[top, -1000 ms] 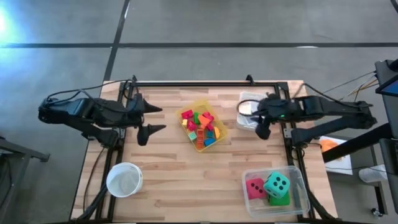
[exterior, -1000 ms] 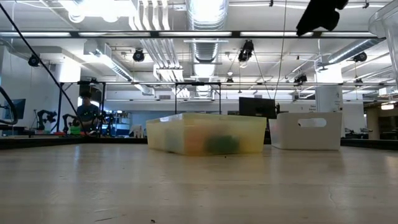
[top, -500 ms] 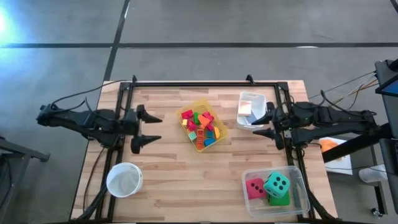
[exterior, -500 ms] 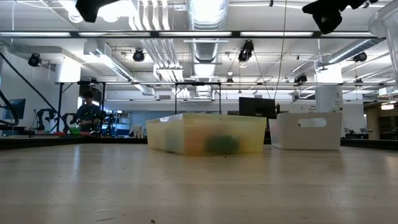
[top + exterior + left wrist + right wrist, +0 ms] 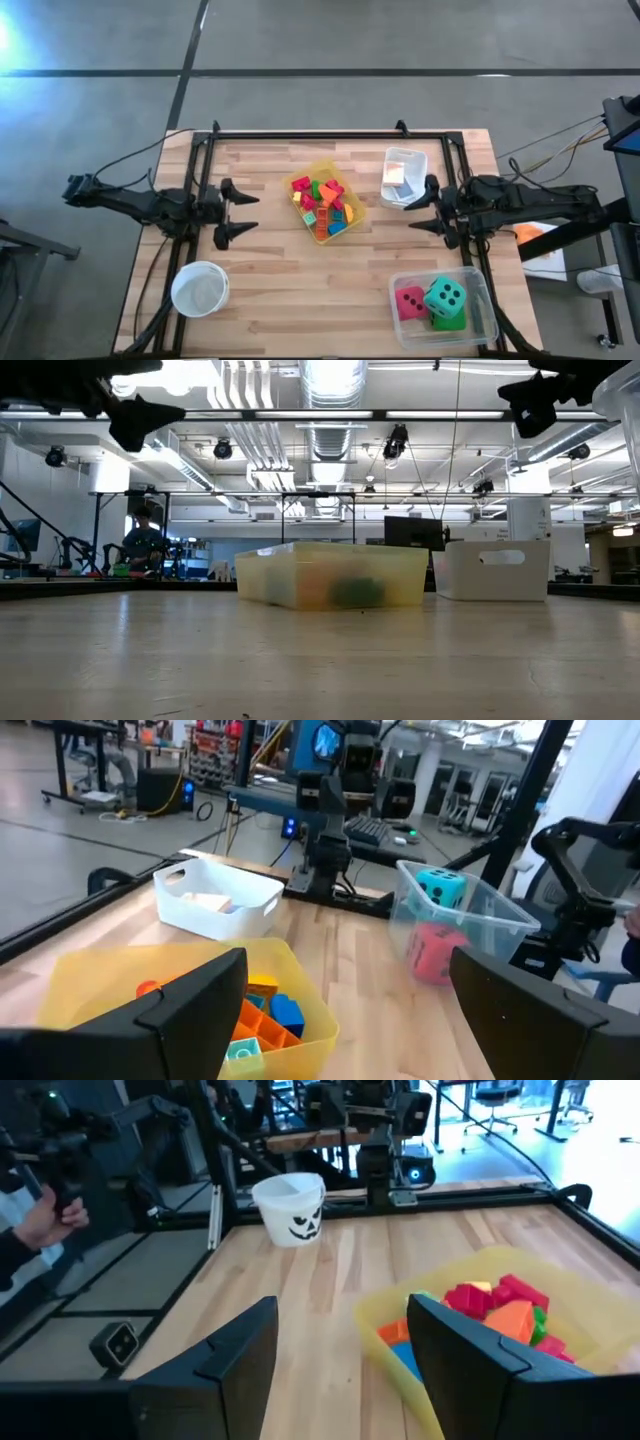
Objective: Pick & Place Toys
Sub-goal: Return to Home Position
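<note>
The left arm (image 5: 138, 200) and right arm (image 5: 530, 195) are matte black, jointed, trailed by thin black cables (image 5: 158, 148). The left claw (image 5: 243, 213) and right claw (image 5: 417, 214) each bear 2 tapered black fingers.

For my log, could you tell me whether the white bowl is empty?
Empty: looking straight down, the high view shows only bare white inside the white bowl.

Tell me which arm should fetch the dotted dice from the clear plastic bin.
Probably right. The right gripper, open, hovers at the table's right edge, close to the clear plastic bin holding the dotted dice; the left gripper, also open, waits across the table, beyond the yellow bin.
</note>
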Available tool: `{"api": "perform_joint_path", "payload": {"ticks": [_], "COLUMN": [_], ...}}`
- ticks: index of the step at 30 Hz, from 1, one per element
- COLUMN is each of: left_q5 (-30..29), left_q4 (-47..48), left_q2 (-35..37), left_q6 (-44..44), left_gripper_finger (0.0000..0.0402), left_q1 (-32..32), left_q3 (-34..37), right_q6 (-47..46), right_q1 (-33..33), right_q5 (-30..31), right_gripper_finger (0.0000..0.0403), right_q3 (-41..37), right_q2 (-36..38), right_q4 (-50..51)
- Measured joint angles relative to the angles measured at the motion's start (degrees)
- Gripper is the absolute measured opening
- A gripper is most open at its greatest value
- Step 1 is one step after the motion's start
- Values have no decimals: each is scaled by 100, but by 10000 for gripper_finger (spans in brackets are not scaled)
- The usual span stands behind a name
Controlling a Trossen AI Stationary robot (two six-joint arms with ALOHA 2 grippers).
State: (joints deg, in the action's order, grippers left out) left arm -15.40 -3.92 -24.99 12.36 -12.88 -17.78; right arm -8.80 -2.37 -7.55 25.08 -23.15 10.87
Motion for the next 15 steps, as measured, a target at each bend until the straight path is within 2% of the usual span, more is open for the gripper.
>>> {"api": "perform_joint_path", "payload": {"ticks": [5,10,15], "left_q5": [2,2,5], "left_q4": [-756,-1474,-1925], "left_q2": [30,30,30], "left_q6": [-104,-179,-192], "left_gripper_finger": [351,351,351], "left_q1": [1,1,2], "left_q3": [580,1034,1382], "right_q6": [-8,-153,-158], "right_q1": [2,2,2], "right_q5": [45,492,501], "right_gripper_finger": [217,217,217], "right_q3": [-326,-706,-1072], "right_q2": [398,928,1525], "right_q4": [-63,-71,-55]}}
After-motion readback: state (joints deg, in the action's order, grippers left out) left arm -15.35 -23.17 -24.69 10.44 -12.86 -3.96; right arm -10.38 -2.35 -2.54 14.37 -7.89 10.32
